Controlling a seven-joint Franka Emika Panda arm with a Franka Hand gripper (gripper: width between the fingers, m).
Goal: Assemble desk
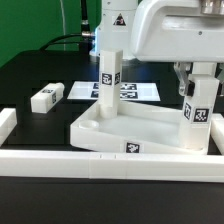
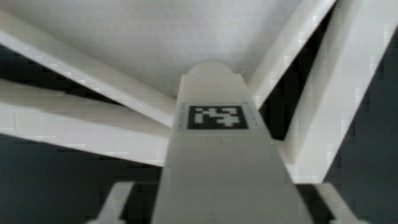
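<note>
A white desk panel (image 1: 135,128) lies on a black table (image 1: 30,75), rim side up, just behind a long low white border bar (image 1: 100,160) that runs along the near edge. One leg (image 1: 108,68) stands upright in the panel's far corner on the exterior view's left. A second leg (image 1: 196,110) stands at the corner on the exterior view's right, directly under my pincer (image 1: 190,88). A third leg (image 1: 45,96) lies flat on the table, well apart on the exterior view's left, and a fourth is mostly hidden behind the right leg. Behind the panel lies the marker board (image 1: 135,91). My arm comes down from above on the exterior view's right, and my pincer appears to be pinching the top of the right leg; the wrist view looks straight down that leg (image 2: 222,130), its square tag (image 2: 217,117) facing the camera, with my finger (image 2: 121,200) faintly visible at its side. Whether the leg is already seated in its socket is hidden. These parts look like hard, light plastic: stiff, smooth and likely a little slippery, so I judge a firm squeeze across two flat opposite faces near the top of a leg to be the safest hold, keeping it upright. The panel is broad and shallow and will probably slide on the table if pushed sideways; the border bar beside it should help brace it. I judge nothing here to be fragile, though a tilted leg could jam in its socket.
</note>
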